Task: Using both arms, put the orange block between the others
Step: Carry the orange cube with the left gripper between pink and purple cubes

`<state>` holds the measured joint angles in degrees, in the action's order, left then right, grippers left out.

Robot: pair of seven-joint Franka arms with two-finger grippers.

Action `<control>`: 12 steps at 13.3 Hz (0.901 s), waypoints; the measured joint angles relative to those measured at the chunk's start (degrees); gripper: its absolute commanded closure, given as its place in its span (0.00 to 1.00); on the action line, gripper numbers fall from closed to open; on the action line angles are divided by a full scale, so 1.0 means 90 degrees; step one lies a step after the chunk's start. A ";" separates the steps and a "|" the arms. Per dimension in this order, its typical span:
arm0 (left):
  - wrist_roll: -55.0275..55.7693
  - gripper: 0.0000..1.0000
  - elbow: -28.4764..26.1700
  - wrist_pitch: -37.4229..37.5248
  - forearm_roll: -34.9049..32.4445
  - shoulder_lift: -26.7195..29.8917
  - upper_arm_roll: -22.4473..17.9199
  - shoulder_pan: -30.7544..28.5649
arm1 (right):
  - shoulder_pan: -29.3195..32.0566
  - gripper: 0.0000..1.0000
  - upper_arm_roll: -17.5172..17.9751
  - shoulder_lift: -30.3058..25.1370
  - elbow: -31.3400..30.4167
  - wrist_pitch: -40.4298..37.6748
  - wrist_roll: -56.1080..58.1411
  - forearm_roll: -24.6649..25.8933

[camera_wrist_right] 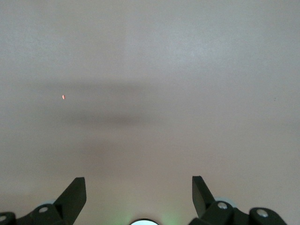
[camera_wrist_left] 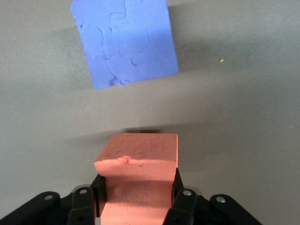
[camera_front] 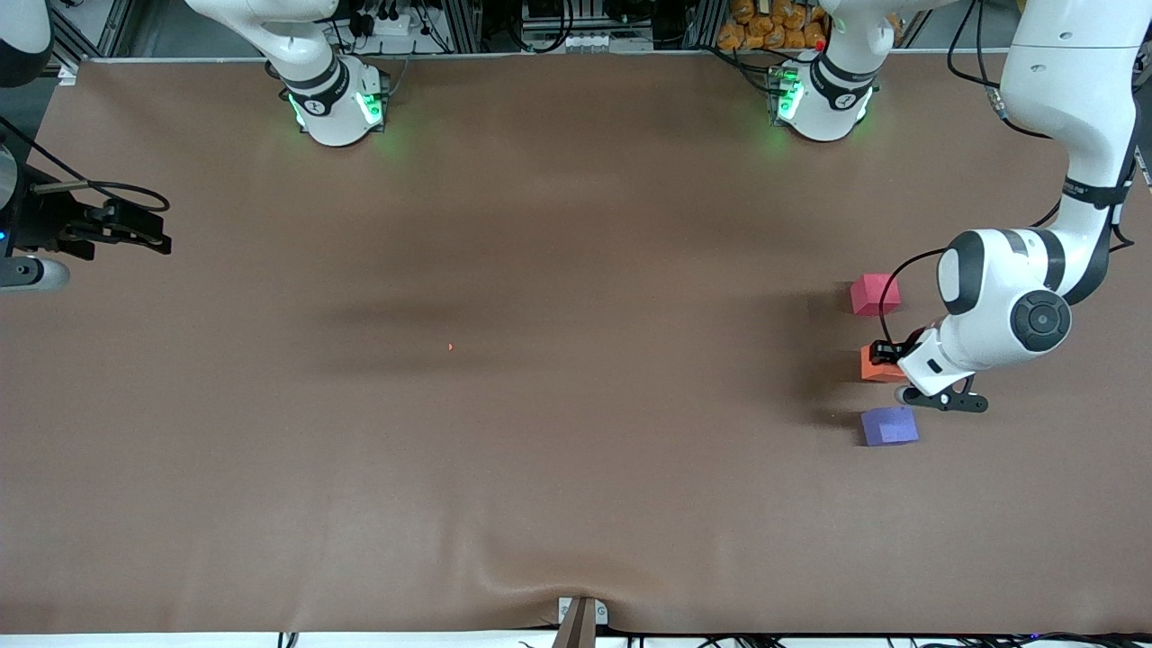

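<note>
- The orange block (camera_front: 877, 364) is a small matte cube of soft, foam-like material, salmon-orange in color. In the left wrist view (camera_wrist_left: 138, 178) its top face shows a small dent and a rough, slightly crumbled edge.
- It is held at the left arm's end of the table (camera_front: 576, 450), between the pinkish-red cube (camera_front: 873, 294) and the purple-blue cube (camera_front: 889, 426). The pinkish-red cube lies farther from the front camera and the purple-blue one nearer.
- The three cubes form a loose line with a gap on each side of the orange one; none touch.
- The left gripper (camera_front: 886, 353) pinches the orange block, one black finger (camera_wrist_left: 180, 199) pressed against each side face.
- Whether the block rests on the table or is just above it cannot be told.
- The purple-blue cube (camera_wrist_left: 124, 42) is turned slightly askew to the orange block, and its top face carries faint puzzle-like creases.
- The right gripper (camera_front: 135, 229) waits over the right arm's end of the table, well apart from the cubes, its fingers (camera_wrist_right: 72, 197) spread wide with nothing between them.
- A tiny orange speck (camera_front: 451, 346) lies on the table near its middle.
</note>
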<state>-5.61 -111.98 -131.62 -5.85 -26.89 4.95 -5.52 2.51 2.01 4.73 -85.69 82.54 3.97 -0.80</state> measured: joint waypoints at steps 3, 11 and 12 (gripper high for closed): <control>0.0150 1.00 0.0004 -0.0171 -0.0098 -0.0154 0.0000 -0.0001 | 0.0000 0.00 -0.0006 0.0000 0.0000 0.0000 0.0000 0.0000; 0.0230 0.00 0.0104 -0.0184 -0.0109 -0.0192 0.0019 0.0005 | 0.0000 0.00 -0.0016 -0.0010 0.0049 -0.0275 -0.0002 -0.0004; 0.0230 0.00 0.0204 -0.0164 -0.0109 -0.0187 0.0026 0.0005 | 0.0000 0.00 -0.0016 -0.0016 0.0070 -0.0288 -0.0002 -0.0005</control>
<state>-3.54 -110.14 -133.10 -6.83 -28.57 5.18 -5.47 2.51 1.87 4.58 -85.07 79.95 3.95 -0.84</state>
